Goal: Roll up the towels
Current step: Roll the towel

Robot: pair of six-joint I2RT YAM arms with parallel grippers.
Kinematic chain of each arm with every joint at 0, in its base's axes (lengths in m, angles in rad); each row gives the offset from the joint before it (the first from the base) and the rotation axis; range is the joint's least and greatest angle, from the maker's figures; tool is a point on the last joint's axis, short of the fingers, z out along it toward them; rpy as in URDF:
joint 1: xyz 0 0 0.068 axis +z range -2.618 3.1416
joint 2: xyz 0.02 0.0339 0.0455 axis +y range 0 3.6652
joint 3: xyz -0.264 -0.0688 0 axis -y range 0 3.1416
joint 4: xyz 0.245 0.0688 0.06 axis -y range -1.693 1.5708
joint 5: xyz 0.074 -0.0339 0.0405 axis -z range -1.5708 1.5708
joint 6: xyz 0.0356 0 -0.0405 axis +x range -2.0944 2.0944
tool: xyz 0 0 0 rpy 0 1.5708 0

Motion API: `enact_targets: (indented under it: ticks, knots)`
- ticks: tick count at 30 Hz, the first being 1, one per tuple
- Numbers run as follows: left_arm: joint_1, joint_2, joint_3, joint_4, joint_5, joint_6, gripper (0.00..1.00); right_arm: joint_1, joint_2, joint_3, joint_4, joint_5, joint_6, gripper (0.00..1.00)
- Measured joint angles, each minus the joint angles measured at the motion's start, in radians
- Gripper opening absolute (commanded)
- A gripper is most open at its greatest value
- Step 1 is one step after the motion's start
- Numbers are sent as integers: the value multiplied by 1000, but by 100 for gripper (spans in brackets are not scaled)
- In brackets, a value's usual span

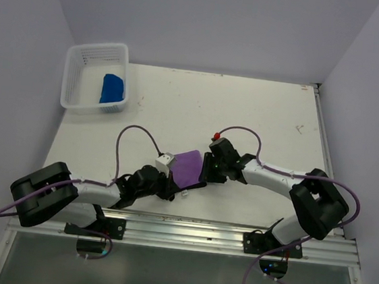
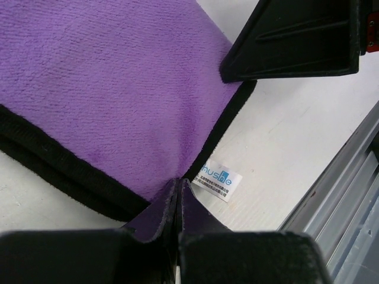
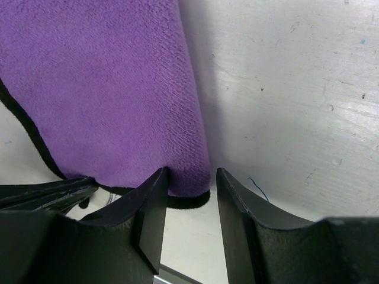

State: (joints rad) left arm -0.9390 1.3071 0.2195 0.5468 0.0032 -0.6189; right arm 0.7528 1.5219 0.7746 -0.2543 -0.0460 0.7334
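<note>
A purple towel [image 1: 188,167] with black edging lies folded on the white table near the front edge. My left gripper [image 1: 173,186] is shut on its near corner, and the wrist view shows the jaws [image 2: 179,184] pinched on the purple cloth [image 2: 106,89] beside a white label [image 2: 220,176]. My right gripper [image 1: 206,171] is open at the towel's right side. In its wrist view the gripper [image 3: 190,177] straddles the folded edge of the towel [image 3: 106,89], and the left finger touches the cloth. A blue rolled towel [image 1: 112,88] lies in the basket.
A white plastic basket [image 1: 83,55] stands at the back left of the table [image 1: 260,115]. The metal rail [image 1: 207,233] runs along the front edge just in front of the towel. A purple cable loops over the table from each arm.
</note>
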Motion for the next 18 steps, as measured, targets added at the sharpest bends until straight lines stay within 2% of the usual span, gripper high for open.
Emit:
enact_targets:
  ticks: [8,11,18]
  knots:
    - [-5,9,-14,38,-13,-16,0,0,21,0,-2,2,-1,42]
    - [-5,9,-14,38,-14,-17,0,0,23,0,1,2,-1,38]
    - [-5,9,-14,39,-15,-17,0,2,22,-25,45,-11,0,12]
